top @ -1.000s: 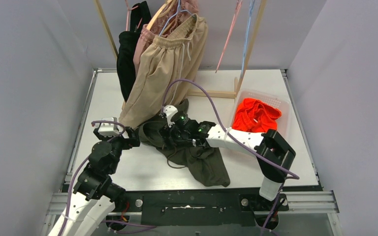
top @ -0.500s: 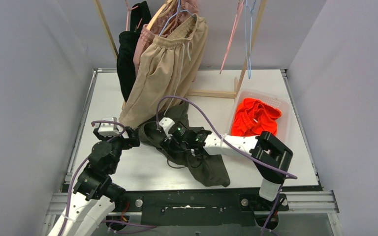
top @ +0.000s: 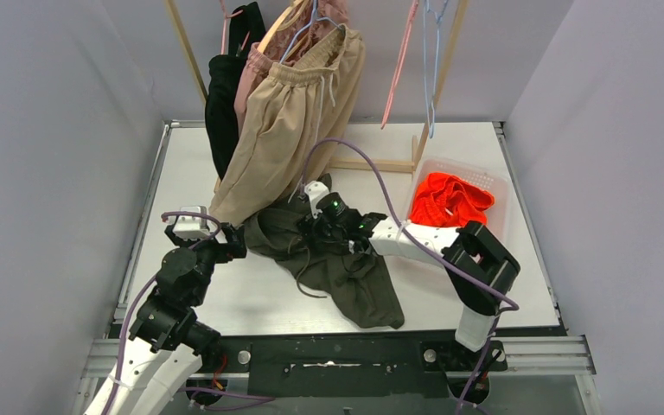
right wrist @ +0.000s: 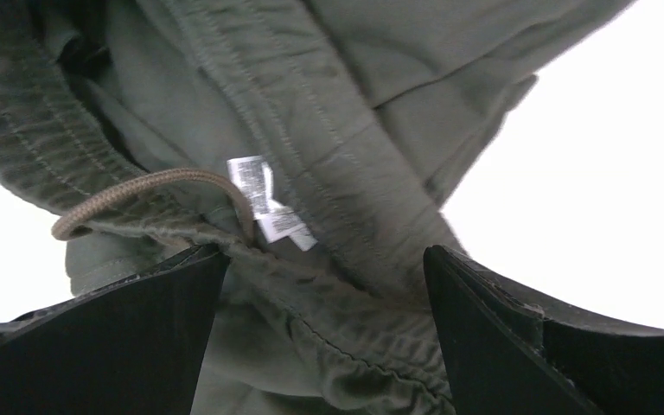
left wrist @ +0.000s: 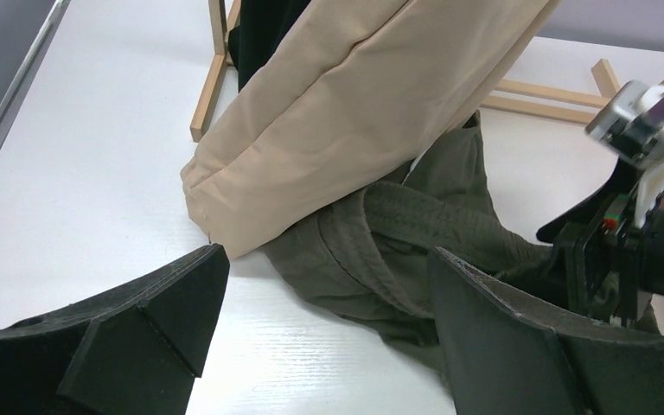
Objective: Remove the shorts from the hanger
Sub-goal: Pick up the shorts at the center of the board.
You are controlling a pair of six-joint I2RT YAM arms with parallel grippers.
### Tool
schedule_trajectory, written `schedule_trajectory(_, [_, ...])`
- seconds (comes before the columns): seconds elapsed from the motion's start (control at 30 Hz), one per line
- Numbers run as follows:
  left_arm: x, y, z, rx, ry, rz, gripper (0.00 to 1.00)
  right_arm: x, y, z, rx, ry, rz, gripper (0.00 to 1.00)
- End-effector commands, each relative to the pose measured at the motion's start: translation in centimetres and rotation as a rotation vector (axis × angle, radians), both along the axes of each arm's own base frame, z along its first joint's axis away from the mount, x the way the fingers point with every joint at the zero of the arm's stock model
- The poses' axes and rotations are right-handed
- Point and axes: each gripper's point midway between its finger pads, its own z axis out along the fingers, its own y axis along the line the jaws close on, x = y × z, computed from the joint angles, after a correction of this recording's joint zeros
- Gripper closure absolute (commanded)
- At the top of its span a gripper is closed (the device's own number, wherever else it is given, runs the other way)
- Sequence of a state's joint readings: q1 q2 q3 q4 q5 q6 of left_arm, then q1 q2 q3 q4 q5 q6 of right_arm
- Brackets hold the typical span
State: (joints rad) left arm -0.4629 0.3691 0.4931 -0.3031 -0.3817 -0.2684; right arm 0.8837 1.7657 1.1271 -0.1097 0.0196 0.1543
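Fingers (right wrist: 104,346) of the right gripper (right wrist: 324,259) spread wide, one on either side of the olive shorts (right wrist: 328,130), nothing pinched between them; the gathered waistband runs across the gap, with a brown drawstring (right wrist: 138,194) loop and a white label (right wrist: 264,207) just above the tips. Olive shorts (top: 346,277) lie crumpled on the table (top: 181,190), off any hanger, waist end toward the rack, one leg trailing toward the near edge. In the top view the right gripper (top: 311,232) sits low over the waist end, its arm reaching in from the right. Left gripper (left wrist: 327,259) also wide apart and holding nothing, tips above bare table just beside the olive waistband and the hem of the beige shorts (left wrist: 346,112); in the top view the left gripper (top: 233,244) is just left of the olive heap. Beige shorts (top: 290,121) hang from a pale wire hanger (top: 311,22), lower hem down at table level and overlapping the olive fabric. Pink shorts (top: 255,73) hang behind the beige pair, a black garment (top: 222,112) to their left. Orange shorts (top: 450,203) lie bunched in a clear basket (top: 475,169) on the right of the table, well apart from the left gripper. Two bare hangers, a pink hanger (top: 400,69) and a blue hanger (top: 431,78), dangle from the wooden rack (top: 372,164) near the basket
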Motion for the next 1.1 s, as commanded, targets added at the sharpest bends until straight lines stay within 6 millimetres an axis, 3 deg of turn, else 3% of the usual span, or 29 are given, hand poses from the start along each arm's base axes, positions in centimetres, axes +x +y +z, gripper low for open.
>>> schedule_trajectory(0.0, [0.2,-0.2,1.7,-0.015,-0.054,-0.011,0.15,-2.1,3.5,-1.0,0.036,-0.013,0.115,0.12])
schedule_trajectory(0.07, [0.2,-0.2,1.7,-0.015,-0.055,-0.011,0.14,-2.1,2.8,-2.9,-0.027,0.027,0.096,0.12])
schedule_trajectory(0.17, [0.2,-0.3,1.7,-0.016,-0.055,-0.016,0.14,-3.8,2.4,-5.5,-0.087,0.148,0.147,0.14])
schedule_trajectory(0.23, [0.2,-0.3,1.7,-0.015,-0.055,-0.018,0.14,-4.9,2.4,-6.2,-0.091,0.178,0.192,0.14])
schedule_trajectory(0.33, [0.2,-0.3,1.7,-0.014,-0.054,-0.017,0.15,-4.9,1.3,-6.9,-0.119,0.167,0.164,0.17])
schedule_trajectory(0.37, [0.2,-0.3,1.6,-0.013,-0.052,-0.017,0.15,-4.9,0.8,-7.1,-0.135,0.169,0.157,0.22])
schedule_trajectory(0.43, [0.2,-0.2,1.7,-0.013,-0.053,-0.014,0.15,-5.1,0.4,-6.6,-0.155,0.182,0.163,0.45])
schedule_trajectory(0.57, [0.2,-0.3,1.7,-0.014,-0.055,-0.019,0.14,-5.9,1.4,-2.7,-0.091,0.111,0.223,0.84])
schedule_trajectory(0.63, [0.3,-0.2,1.6,-0.014,-0.055,-0.009,0.14,-6.5,2.4,0.3,-0.030,0.058,0.257,0.97])
schedule_trajectory(0.8, [0.3,-0.1,1.7,-0.017,-0.058,-0.001,0.14,-9.7,4.3,8.2,0.101,-0.074,0.364,1.00])
schedule_trajectory(1.07, [0.2,-0.1,1.9,-0.018,-0.063,-0.003,0.15,-12.8,2.4,15.1,0.205,-0.217,0.340,1.00])
